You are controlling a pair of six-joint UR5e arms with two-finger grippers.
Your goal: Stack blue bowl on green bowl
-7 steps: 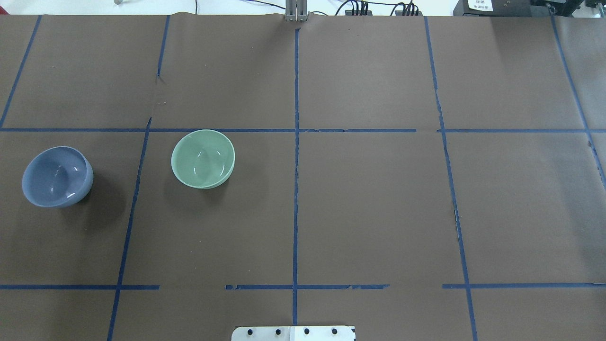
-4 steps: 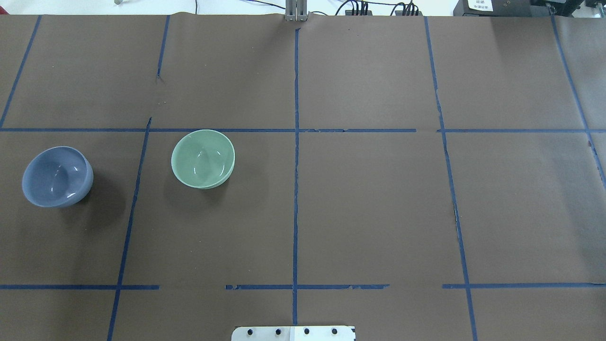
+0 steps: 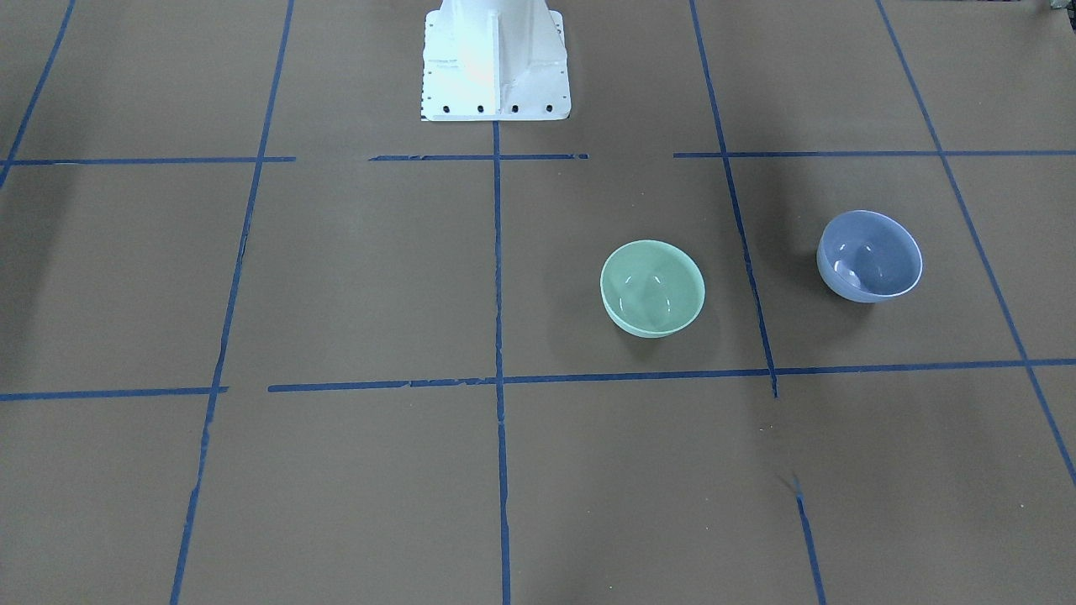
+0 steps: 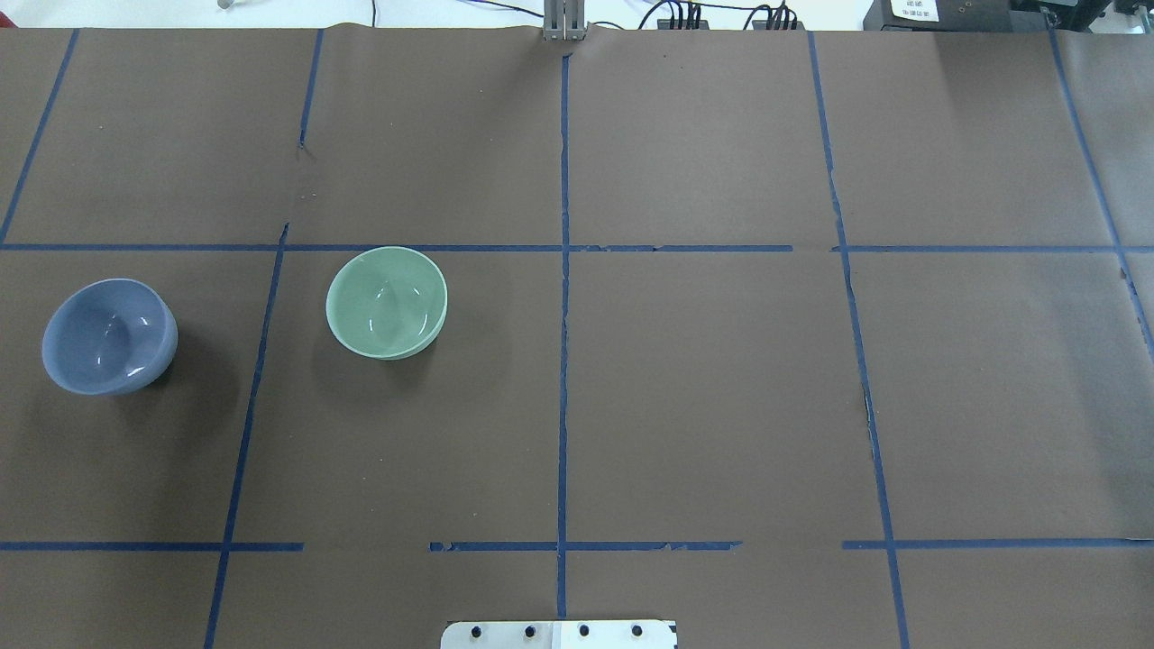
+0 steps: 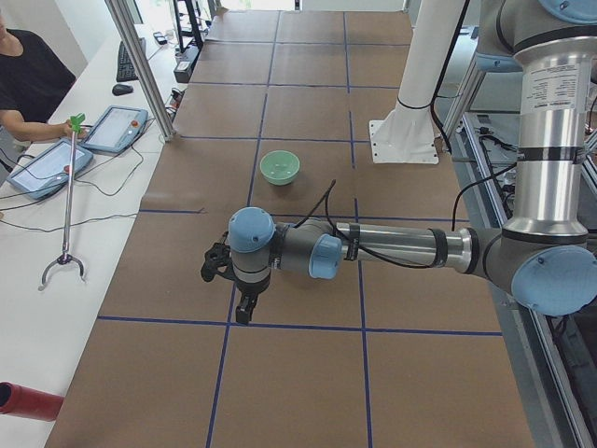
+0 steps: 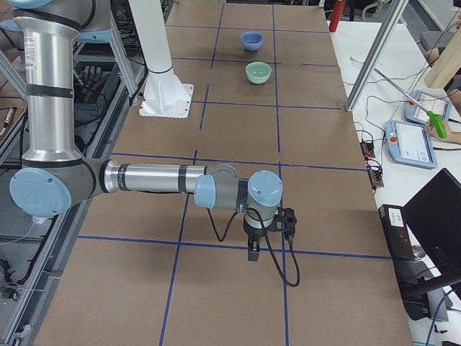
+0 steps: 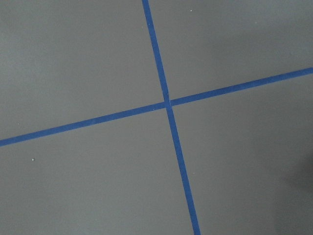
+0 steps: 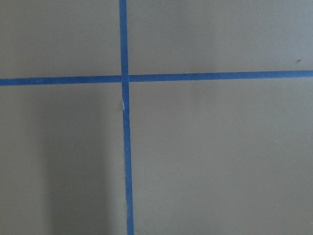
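Note:
The blue bowl (image 4: pixel 108 336) stands upright and empty on the brown paper at the table's left side; it also shows in the front-facing view (image 3: pixel 870 256) and the right exterior view (image 6: pixel 251 40). The green bowl (image 4: pixel 386 302) stands upright and empty a short way to its right, apart from it (image 3: pixel 652 288) (image 5: pixel 280 167). My left gripper (image 5: pixel 243 311) points down over the table and shows only in the left exterior view; the arm hides the blue bowl there. My right gripper (image 6: pixel 253 252) points down far from both bowls. I cannot tell whether either is open or shut.
Blue tape lines (image 4: pixel 563 270) divide the brown paper into squares. The white robot base (image 3: pixel 494 63) stands at the middle of the near edge. An operators' bench with tablets (image 5: pixel 112 129) and a grabber tool (image 5: pixel 65 215) runs along the far side.

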